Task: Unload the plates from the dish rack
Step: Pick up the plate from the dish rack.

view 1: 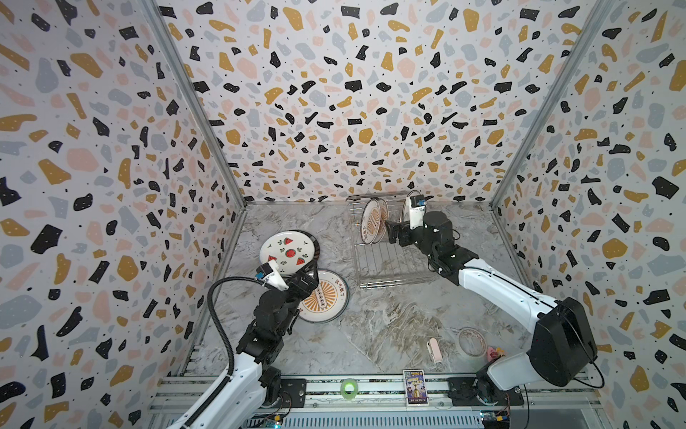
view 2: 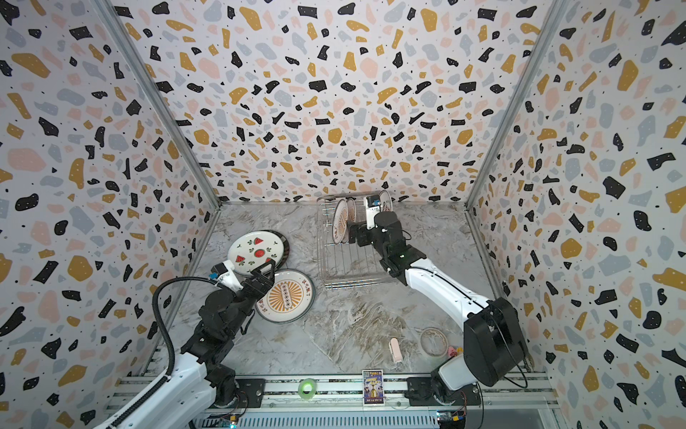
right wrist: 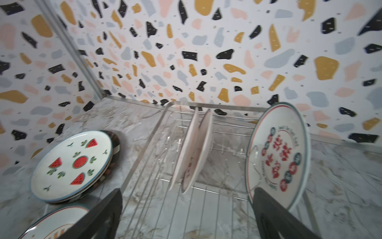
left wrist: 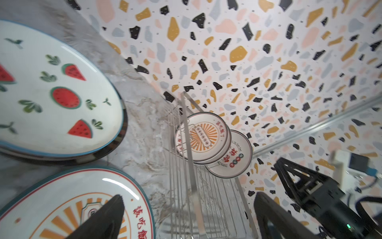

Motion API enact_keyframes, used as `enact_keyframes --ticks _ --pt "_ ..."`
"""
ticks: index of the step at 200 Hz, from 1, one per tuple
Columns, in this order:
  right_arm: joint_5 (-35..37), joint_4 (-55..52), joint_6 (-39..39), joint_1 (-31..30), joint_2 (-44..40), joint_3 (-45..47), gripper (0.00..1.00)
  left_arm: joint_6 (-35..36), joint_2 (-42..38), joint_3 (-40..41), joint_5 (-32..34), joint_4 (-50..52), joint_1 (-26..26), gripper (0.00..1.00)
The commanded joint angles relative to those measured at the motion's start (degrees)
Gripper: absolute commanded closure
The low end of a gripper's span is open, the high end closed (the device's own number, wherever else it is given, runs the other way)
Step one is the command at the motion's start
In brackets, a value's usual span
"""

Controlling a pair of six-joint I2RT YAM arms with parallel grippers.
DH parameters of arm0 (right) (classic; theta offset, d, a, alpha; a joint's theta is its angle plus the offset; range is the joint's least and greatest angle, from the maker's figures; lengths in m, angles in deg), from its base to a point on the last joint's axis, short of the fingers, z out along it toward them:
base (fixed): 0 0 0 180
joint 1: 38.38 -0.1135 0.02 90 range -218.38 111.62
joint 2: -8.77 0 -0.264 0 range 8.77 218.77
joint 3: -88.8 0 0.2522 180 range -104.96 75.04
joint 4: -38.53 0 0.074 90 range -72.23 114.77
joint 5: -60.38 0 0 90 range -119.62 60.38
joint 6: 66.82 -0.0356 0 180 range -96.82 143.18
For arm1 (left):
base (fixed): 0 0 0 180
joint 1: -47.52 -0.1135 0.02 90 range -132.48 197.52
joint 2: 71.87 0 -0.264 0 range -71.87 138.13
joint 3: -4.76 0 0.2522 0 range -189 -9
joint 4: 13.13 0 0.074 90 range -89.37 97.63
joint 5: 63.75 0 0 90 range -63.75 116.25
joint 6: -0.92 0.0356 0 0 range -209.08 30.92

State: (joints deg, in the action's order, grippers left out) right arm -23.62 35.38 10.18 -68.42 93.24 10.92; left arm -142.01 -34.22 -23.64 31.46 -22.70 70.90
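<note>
In both top views the left gripper (view 1: 309, 278) hovers with its fingers apart over the flat sunburst plate (view 1: 328, 299) on the table. The watermelon plate (view 1: 287, 252) lies just past its fingertips, stacked on a dark plate. The right gripper (view 1: 390, 232) hovers high over the dish rack (view 1: 386, 265), also spread, with its tips still short of the racked pair (view 1: 371, 224) of upright plates.

In the left wrist view the fingers (left wrist: 107, 217) stand wide with nothing between them. The flat sunburst plate lies beneath one finger, and the rack stands ahead.

In the right wrist view the fingers (right wrist: 99, 217) are parted and empty. The racked pair (right wrist: 192, 149) leans edge-on ahead, between them. The red-lettered plate (right wrist: 279, 151) stands right behind the other finger; with the blur, I cannot tell whether they touch.

Likely trouble: the two leaning plates touch, so closing there could pinch both rims, or grip one and drag its neighbour over. A sideways swing could knock the red-lettered plate off its prong. The light wire rack might also lift with a snagged plate.
</note>
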Motion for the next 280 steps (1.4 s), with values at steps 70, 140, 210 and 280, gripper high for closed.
enact_keyframes --ticks 70,140,210,280 --pt "10.68 -7.57 -3.37 9.53 12.17 -15.25 0.11 18.60 9.50 -9.17 -0.91 -14.30 11.60 0.00" --pt "17.69 -14.67 -1.03 9.82 26.08 -28.59 0.32 21.01 17.40 -12.27 -2.50 -16.34 13.71 0.00" --pt "24.38 -17.03 0.66 9.07 32.07 -34.14 0.55 20.75 22.35 -14.11 -1.60 -18.42 14.86 0.00" --pt "30.46 -17.73 3.24 7.04 33.66 -35.90 0.67 20.32 24.05 -13.67 -1.52 -19.63 14.96 0.00"
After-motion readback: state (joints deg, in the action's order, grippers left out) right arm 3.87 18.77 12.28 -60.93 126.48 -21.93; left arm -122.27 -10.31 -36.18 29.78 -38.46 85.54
